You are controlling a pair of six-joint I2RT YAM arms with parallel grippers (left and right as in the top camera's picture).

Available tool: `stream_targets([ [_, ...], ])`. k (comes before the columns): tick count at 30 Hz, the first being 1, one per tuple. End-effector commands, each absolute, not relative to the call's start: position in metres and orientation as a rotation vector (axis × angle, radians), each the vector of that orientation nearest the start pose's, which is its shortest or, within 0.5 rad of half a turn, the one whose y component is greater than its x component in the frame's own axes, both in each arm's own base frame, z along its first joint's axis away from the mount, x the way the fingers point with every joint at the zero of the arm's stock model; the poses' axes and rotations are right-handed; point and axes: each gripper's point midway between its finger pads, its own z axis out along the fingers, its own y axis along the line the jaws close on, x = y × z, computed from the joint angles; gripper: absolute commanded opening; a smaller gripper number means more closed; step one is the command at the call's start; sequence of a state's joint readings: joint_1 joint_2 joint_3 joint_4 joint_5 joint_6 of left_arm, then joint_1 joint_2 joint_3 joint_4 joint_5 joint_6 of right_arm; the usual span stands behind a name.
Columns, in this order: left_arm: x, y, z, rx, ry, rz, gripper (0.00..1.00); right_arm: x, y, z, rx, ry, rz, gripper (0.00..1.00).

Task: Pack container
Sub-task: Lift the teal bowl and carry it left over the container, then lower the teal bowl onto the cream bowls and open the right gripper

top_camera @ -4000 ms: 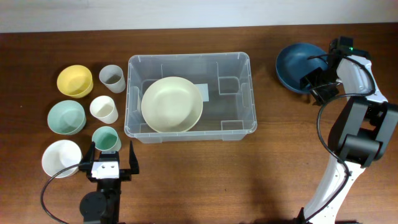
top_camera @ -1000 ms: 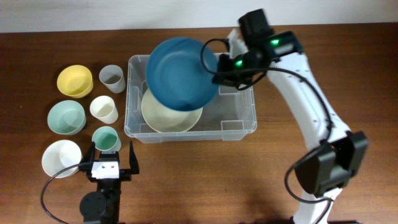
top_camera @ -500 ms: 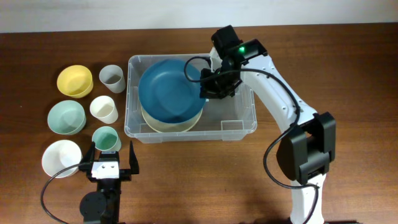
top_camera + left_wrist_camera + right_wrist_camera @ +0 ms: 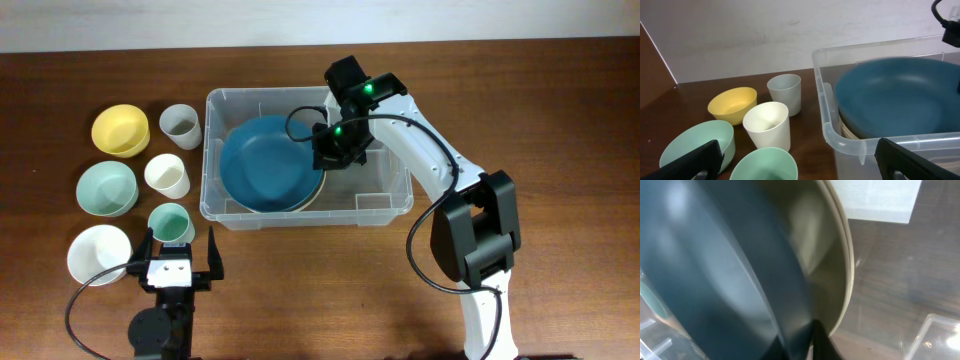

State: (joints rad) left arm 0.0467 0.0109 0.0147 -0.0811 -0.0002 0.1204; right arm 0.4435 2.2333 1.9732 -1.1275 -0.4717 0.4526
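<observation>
The container point(image 4: 305, 92) is a clear bin in the middle of the table. Inside it a dark blue bowl point(image 4: 262, 160) lies tilted on a cream bowl point(image 4: 832, 265), which is almost wholly covered. My right gripper point(image 4: 326, 150) reaches into the bin and is shut on the blue bowl's right rim. In the right wrist view the blue bowl point(image 4: 715, 270) fills the left side, and its rim runs between the dark fingers of the gripper point(image 4: 807, 340). My left gripper point(image 4: 180, 255) stands open near the front left, holding nothing. From the left wrist the container point(image 4: 827, 125) and blue bowl point(image 4: 900, 90) sit to the right.
Left of the bin stand a yellow bowl point(image 4: 121, 129), a grey cup point(image 4: 181, 126), a white cup point(image 4: 167, 175), a pale green bowl point(image 4: 107, 188), a teal cup point(image 4: 170, 222) and a white bowl point(image 4: 98, 254). The teal cup point(image 4: 771, 164) lies just ahead of the open left gripper point(image 4: 797, 167).
The right arm has carried the blue bowl from the right of the table far left into the container and onto the cream bowl. The left arm has not moved.
</observation>
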Motion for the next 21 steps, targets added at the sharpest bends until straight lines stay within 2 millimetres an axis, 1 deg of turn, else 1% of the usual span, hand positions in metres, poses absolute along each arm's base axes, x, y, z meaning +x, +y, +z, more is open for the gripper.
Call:
stream_targets([
  [1,0.246,0.013,0.156,0.068,1.651,0.146,0.99,0.395,0.279,0.093,-0.067,3.080,0.800,0.18],
  [6,0.246,0.013,0.156,0.068,1.651,0.146,0.99,0.395,0.279,0.093,-0.067,3.080,0.794,0.45],
  [7,0.246,0.013,0.156,0.068,1.651,0.146,0.99,0.395,0.279,0.093,-0.067,3.080,0.793,0.49],
  [11,0.246,0.013,0.156,0.068,1.651,0.146,0.99,0.401,0.270,0.088,-0.055,3.074,0.699,0.50],
  [17,0.246,0.013,0.156,0.068,1.651,0.146,0.99,0.403,0.268,0.088,-0.057,3.068,0.684,0.49],
  [21,0.246,0.013,0.156,0.068,1.651,0.146,0.99,0.410,0.262,0.088,-0.056,3.045,0.646,0.49],
])
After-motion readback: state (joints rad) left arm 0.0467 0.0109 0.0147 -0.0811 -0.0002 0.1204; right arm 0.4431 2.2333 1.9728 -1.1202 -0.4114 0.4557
